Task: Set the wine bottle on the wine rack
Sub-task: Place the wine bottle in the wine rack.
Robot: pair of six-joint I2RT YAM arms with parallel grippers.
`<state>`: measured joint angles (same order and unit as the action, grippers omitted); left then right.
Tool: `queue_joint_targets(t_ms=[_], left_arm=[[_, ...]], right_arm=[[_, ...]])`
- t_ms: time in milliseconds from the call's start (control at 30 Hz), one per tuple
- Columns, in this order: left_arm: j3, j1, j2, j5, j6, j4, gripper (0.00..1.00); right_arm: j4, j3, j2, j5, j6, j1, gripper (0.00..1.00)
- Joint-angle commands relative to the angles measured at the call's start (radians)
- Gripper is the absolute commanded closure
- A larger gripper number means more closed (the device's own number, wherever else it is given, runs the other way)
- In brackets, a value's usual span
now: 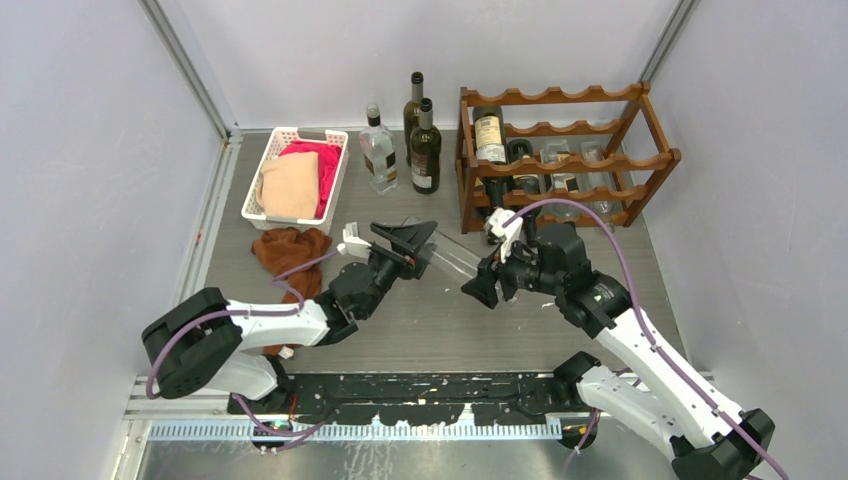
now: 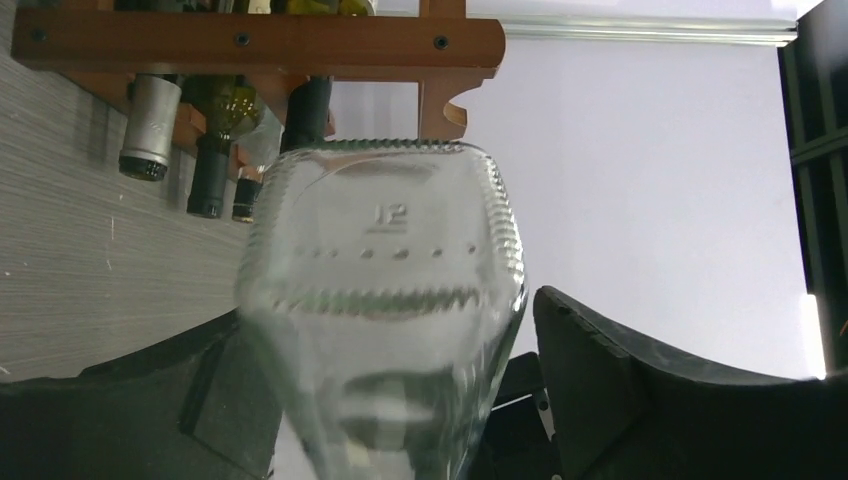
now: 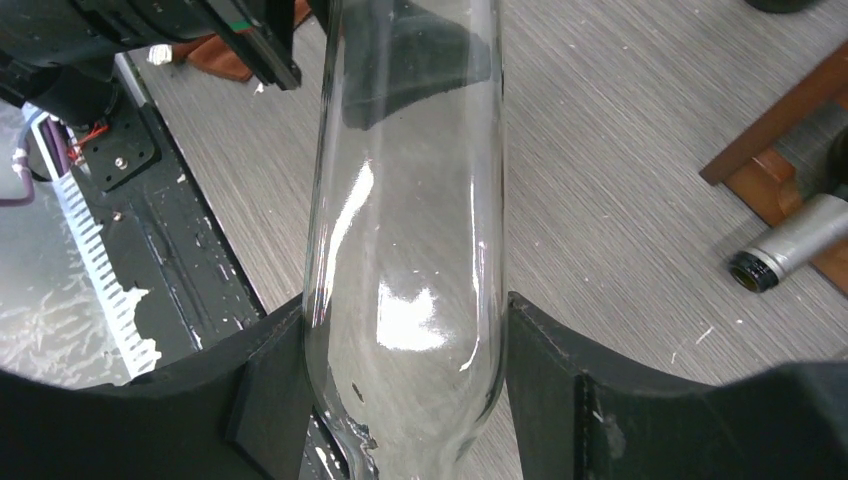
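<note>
My right fingers (image 3: 600, 400) are closed on the clear bottle (image 1: 455, 258) near its shoulder, holding it roughly flat in the air above the counter (image 1: 420, 320), short of the rack (image 1: 560, 96). My left fingers (image 2: 640, 370) stand open around its base. Gripped so far off-centre, the smooth glass could droop or slip, and a poor aim would knock the stored bottles (image 1: 489, 135).

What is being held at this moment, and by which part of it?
The right hand grips the clear bottle on its body, near the narrowing end. The left hand stands open around its base.
</note>
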<state>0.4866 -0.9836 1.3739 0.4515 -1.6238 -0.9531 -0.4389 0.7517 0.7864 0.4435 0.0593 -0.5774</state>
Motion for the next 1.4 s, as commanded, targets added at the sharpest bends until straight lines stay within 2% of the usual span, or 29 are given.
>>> queue_joint_targets(t_ms=[0, 200, 333, 400, 567, 733, 833, 1000, 1067, 1167, 1367], left_arm=[[-0.023, -0.004, -0.039, -0.019, 0.006, -0.075, 0.13], [-0.113, -0.009, -0.108, -0.027, 0.032, 0.023, 0.09], [-0.203, -0.009, -0.275, -0.02, 0.141, 0.101, 0.08], [-0.209, -0.008, -0.401, -0.045, 0.243, 0.229, 0.08], [-0.102, -0.007, -0.737, -0.092, 0.548, 0.723, 0.0], [0.002, 0.0, -0.911, -0.14, 0.791, 1.001, 0.0], [0.117, 0.01, -0.87, -0.179, 0.897, 1.153, 0.0], [0.393, 0.04, -0.645, -0.26, 1.079, 1.369, 0.0], [0.459, 0.049, -0.591, -0.268, 1.156, 1.398, 0.0], [0.498, 0.069, -0.556, -0.275, 1.231, 1.397, 0.0], [0.524, 0.15, -0.53, -0.318, 1.327, 1.439, 0.0]], right_arm=[[0.076, 0.028, -0.057, 0.026, -0.036, 0.031, 0.99], [0.022, 0.036, -0.1, 0.061, -0.04, 0.07, 0.99], [-0.061, 0.06, -0.134, 0.081, -0.012, 0.102, 0.99], [-0.11, 0.073, -0.148, 0.092, 0.009, 0.113, 0.99], [-0.185, 0.097, -0.168, 0.101, 0.031, 0.138, 0.99], [-0.292, 0.166, -0.165, 0.104, 0.087, 0.173, 0.99], [-0.398, 0.225, -0.146, 0.109, 0.144, 0.205, 0.99], [-0.647, 0.359, -0.06, 0.124, 0.319, 0.283, 0.99], [-0.748, 0.422, -0.014, 0.116, 0.384, 0.313, 0.99], [-0.884, 0.493, 0.04, 0.117, 0.485, 0.366, 0.99], [-1.03, 0.566, 0.098, 0.13, 0.636, 0.47, 0.99]])
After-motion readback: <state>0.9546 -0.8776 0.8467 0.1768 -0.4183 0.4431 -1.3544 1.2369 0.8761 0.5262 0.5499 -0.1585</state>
